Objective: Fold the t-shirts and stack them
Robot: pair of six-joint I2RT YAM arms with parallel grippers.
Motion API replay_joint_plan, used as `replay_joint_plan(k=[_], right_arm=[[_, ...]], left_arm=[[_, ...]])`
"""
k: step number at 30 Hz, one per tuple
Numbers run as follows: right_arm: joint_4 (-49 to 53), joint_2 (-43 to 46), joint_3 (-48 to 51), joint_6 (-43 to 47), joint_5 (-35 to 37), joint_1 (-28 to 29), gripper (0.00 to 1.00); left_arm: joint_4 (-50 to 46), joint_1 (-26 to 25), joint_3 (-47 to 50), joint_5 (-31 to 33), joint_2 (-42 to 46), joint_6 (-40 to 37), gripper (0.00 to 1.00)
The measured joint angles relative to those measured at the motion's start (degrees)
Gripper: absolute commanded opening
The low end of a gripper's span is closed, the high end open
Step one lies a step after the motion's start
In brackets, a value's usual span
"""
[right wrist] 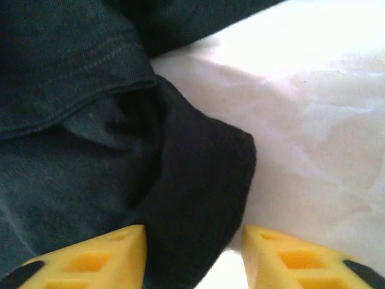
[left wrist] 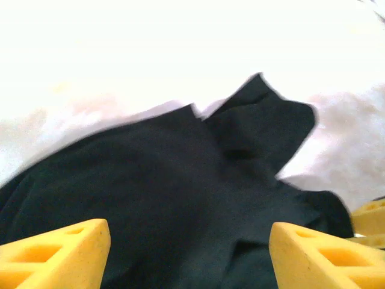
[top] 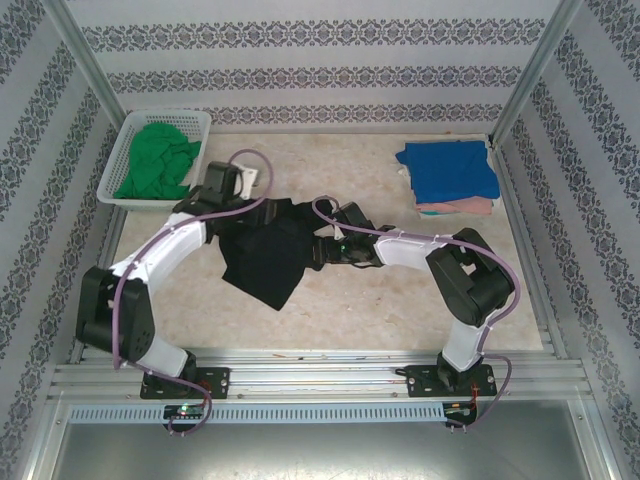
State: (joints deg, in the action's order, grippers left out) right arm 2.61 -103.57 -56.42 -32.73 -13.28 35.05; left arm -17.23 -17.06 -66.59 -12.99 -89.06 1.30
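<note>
A black t-shirt lies crumpled in the middle of the table, between the two arms. My left gripper hovers over its left part, open, with the yellow fingers set wide and only cloth below them. My right gripper is at the shirt's right edge, open. A dark fold lies between its fingers with a gap beside the right one. A folded blue t-shirt rests on a pink one at the back right. A green t-shirt is bunched in the basket.
The white lattice basket stands at the back left corner. Metal frame posts and patterned walls close in the table on three sides. Bare marbled tabletop shows in front of the black shirt and to its right.
</note>
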Motion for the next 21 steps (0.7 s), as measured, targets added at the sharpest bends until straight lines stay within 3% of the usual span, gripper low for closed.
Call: replay_joint_plan(k=[6,13,15,19,21], right_arm=[[-4.07,-0.09,0.35,-2.64,-0.94,-0.13,0.01],[-6.25,5.97,7.21,-4.9,-1.6,-4.2,0.0],[-5.95,9.14,8.57,-4.87,-1.6,-6.27,0.0],[-5.42,13.4,8.68,-3.91,-1.62,-9.4,0.0],[-4.59,14.25,8.46,-2.97,-1.86,-10.73,0.0]], left_arm=[[-0.46,-4.37,-9.05,-6.05,-13.09,-10.4,0.71],[-5.57,-4.22,-12.66,-11.15,-20.09,-19.15,0.72],[-7.26,-4.22,-14.56,-12.57,-21.79,-21.24,0.63],[-8.48,-4.22,-16.35,-13.88,-23.93,-24.06,0.22],[-8.5,-4.22,-15.96,-14.53,-23.69,-24.35,0.1]])
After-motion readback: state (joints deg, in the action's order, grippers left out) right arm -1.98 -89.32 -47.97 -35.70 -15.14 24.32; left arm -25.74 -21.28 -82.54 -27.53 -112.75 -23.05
